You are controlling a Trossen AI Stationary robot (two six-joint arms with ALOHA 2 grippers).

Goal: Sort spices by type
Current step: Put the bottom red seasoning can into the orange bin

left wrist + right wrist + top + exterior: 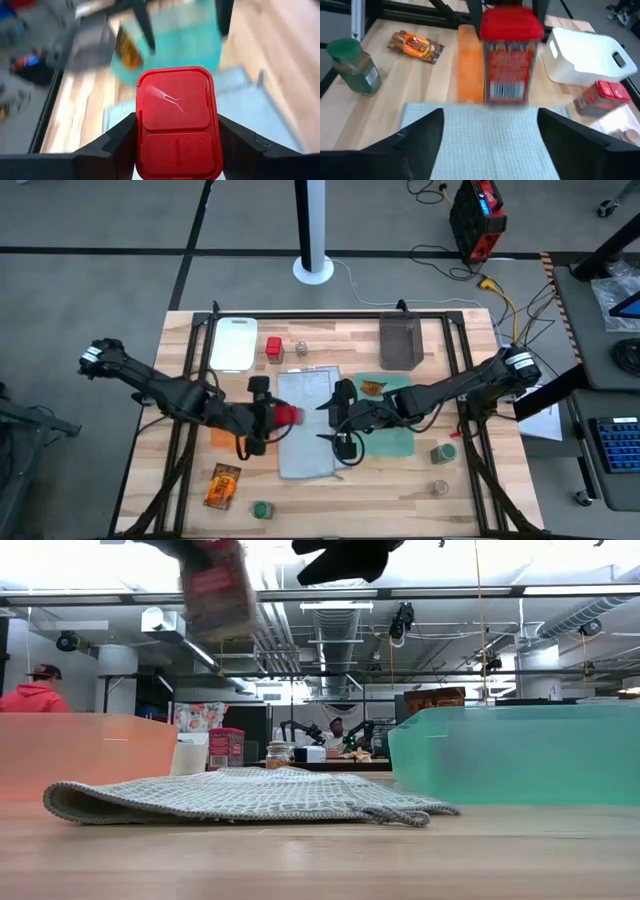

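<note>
Red lid front and centre: the left gripper (177,150) has a red boxy container (176,122) clamped between its two dark fingers (122,142), one on each side of the lid. From above, that container (287,415) sits out at the tip of the left arm, over the left edge of the grey cloth (305,445) in the middle of the table. Down at table height it hangs in the air, well clear of the cloth (245,795).

Across from it, the right gripper (342,420) hovers over the grey cloth's right side, just by the green bin (395,442). Its fingers (420,132) stand wide apart with nothing between them, and its own camera looks straight at the held box (511,57).

Around the table: the second red container (274,349) stands near the back, beside the white bin (233,343), with a small shaker (301,347) just beside it. One orange-brown packet (223,485) lies front left, another (372,388) on the back edge of the green bin, I think, as the arm crowds it. A green-topped jar (261,509) stands at the front edge, and another (443,452) to the right of the green bin. A greyish shaker (439,487) stands front right. The dark grey bin (400,342) sits at the back right.
</note>
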